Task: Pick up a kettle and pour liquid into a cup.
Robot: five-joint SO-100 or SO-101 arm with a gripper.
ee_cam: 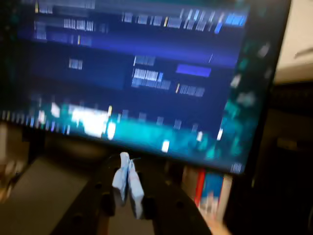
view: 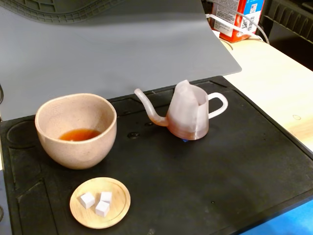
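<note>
In the fixed view the translucent pinkish-white kettle point(view: 188, 117) stands upright on the black mat, its thin spout pointing left toward the cup and its loop handle to the right. The speckled beige cup point(view: 78, 154) sits at the left, apart from the kettle, with a small pool of orange-brown liquid point(view: 79, 134) in its bottom. No arm or gripper shows in that view. The wrist view is blurred and shows my gripper point(ee_cam: 126, 169) at the bottom, its pale blue-tipped fingers pressed together with nothing between them, aimed at a computer screen and not at the table.
A small wooden dish point(view: 122, 195) with three white cubes lies in front of the cup. The black mat point(view: 220, 176) covers the work area, with a grey sheet point(view: 122, 49) behind it. A red-white carton point(view: 239, 17) stands at the back right. A lit monitor point(ee_cam: 137, 73) fills the wrist view.
</note>
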